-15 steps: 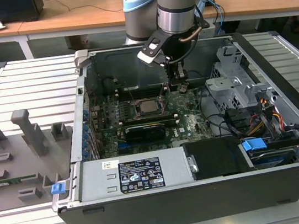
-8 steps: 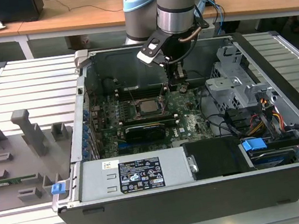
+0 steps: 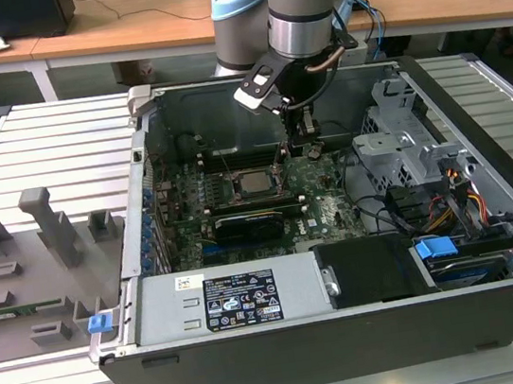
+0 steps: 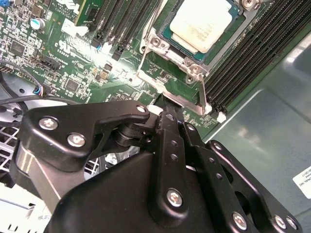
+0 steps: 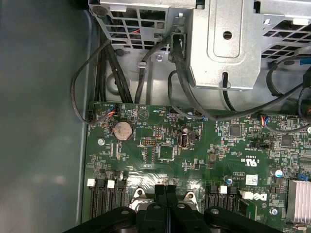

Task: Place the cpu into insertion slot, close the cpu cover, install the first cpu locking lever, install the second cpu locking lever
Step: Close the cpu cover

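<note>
Reaching down into the open black desktop computer case (image 3: 290, 359), the grey-and-blue robot arm (image 3: 302, 4) holds its black two-finger gripper (image 3: 306, 147) low over the green motherboard (image 3: 328, 191), at the socket's edge on the exterior view's right of the chip. In both wrist views the fingers (image 5: 159, 194) are pressed flat together with no gap. The tips sit against the socket's metal rim, and nothing is pinched between them.

The small square cpu with a silvery-tan metal top (image 4: 204, 22) lies flat in the socket near the motherboard's middle; in the second wrist view one corner is cut off. The thin square metal cpu cover (image 4: 179, 56) stands open on the gripper's side, raised off the chip. A thin bare-metal lever rod (image 4: 201, 92) runs along the socket side next to the long black memory slots (image 4: 252, 53); can't tell if it is latched.

A long black card (image 3: 246, 222) sits just beside the socket, toward the case's near wall. A grey power supply box with a label (image 3: 238, 300) lies along that wall. A silver perforated drive cage (image 3: 402, 138) stands at the exterior view's right, with black cables (image 5: 80, 92) hanging under it. The case rests on a grey ribbed metal table (image 3: 40, 146), with grey plastic fixtures (image 3: 46, 226) near the table's edge at the exterior view's left.
</note>
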Tool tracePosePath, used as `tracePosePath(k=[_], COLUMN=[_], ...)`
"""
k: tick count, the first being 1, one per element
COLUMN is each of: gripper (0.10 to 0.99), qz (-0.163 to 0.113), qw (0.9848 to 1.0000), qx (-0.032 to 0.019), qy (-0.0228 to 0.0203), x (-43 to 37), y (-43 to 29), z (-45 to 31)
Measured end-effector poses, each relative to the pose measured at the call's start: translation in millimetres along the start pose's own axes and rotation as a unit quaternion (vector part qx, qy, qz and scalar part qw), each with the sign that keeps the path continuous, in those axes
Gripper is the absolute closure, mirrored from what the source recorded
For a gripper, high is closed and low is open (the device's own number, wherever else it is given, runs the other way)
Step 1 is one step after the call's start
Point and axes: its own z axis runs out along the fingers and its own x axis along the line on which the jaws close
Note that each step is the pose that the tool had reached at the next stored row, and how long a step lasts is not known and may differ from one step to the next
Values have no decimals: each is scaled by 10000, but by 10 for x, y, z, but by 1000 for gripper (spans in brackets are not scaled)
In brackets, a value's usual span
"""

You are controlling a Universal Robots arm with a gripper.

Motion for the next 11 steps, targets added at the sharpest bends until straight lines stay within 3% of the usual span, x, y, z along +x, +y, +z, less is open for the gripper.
tracePosePath(k=[11], gripper=[980], qz=[0], qw=[10000], qx=[0], qy=[0], x=[2], y=[-28], z=[2])
